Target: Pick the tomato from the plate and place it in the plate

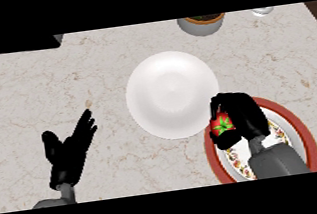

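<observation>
At the view's left, the left hand (pixel 68 147) is seen open, fingers straight and raised, resting above the marble counter (pixel 32 85) and taking no part. At the centre a plain white plate (pixel 169 93) is laid, and it is judged to be the target. Just to its right, rims nearly touching, a red-rimmed patterned plate (pixel 304 132) is set. Over its left part the right hand (pixel 239 116) is curled round the tomato (pixel 222 125), whose red skin and green stalk show between fingers and thumb. Whether the tomato is clear of the plate cannot be told.

The step in hand is judged to be the grasp or early lift. A raise and a short carry leftward over both rims are called for next, then a release above the white plate's middle.

Along the far edge a dark box (pixel 19 44), a grey bowl (pixel 203 23) and a small clear object (pixel 262 11) are placed well apart from that path, and nothing is seen to block it.
</observation>
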`<action>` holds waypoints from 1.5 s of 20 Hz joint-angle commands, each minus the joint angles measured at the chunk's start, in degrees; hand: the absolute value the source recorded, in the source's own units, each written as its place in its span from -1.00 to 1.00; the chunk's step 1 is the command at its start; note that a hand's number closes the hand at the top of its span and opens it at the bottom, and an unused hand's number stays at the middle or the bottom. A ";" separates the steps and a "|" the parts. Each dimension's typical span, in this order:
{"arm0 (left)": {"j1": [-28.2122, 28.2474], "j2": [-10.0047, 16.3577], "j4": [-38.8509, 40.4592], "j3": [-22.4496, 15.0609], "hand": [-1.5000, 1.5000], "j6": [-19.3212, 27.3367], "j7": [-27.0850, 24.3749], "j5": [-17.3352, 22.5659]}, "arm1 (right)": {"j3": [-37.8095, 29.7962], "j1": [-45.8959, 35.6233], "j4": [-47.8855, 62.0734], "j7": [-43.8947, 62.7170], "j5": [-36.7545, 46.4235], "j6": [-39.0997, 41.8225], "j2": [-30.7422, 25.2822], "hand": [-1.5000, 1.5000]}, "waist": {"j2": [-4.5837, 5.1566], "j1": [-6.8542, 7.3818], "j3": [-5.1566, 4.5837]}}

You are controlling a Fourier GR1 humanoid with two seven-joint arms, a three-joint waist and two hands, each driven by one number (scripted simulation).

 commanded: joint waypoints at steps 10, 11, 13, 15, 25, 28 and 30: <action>-1.88 -0.53 1.14 -1.69 0.00 -0.50 1.48 -0.84 | 13.74 -12.15 -6.52 36.84 13.07 -27.42 4.38 1.00 | -0.24 2.38 0.11; -1.26 0.13 0.87 -1.39 0.00 -0.68 1.95 -0.76 | 14.72 -13.30 -6.47 40.29 14.57 -28.87 4.39 1.00 | -0.32 3.02 0.11; -0.36 -0.23 1.23 -1.63 0.00 -0.79 0.57 -0.86 | 16.80 -13.36 -6.23 46.54 17.94 -32.33 4.40 1.00 | -0.36 2.62 0.00; -0.94 -0.85 1.13 -2.13 0.00 -0.60 1.00 -0.96 | 18.20 -15.17 -5.76 52.66 19.68 -37.28 4.40 1.00 | 0.13 2.73 0.15; -2.12 -0.71 -0.05 -1.16 0.00 0.53 2.10 -1.04 | 20.71 -18.77 0.81 69.59 35.87 -44.57 4.39 1.00 | 0.66 0.80 0.28; 0.78 -0.53 0.97 -1.15 0.00 -0.14 -0.11 -1.01 | 17.81 -17.82 2.56 71.28 41.75 -45.62 4.38 1.00 | 0.75 0.32 0.28; -0.49 0.08 -0.09 -0.06 0.00 -0.06 0.42 -0.45 | 16.50 -18.02 4.78 71.67 43.46 -48.62 4.38 1.00 | 0.97 0.43 0.35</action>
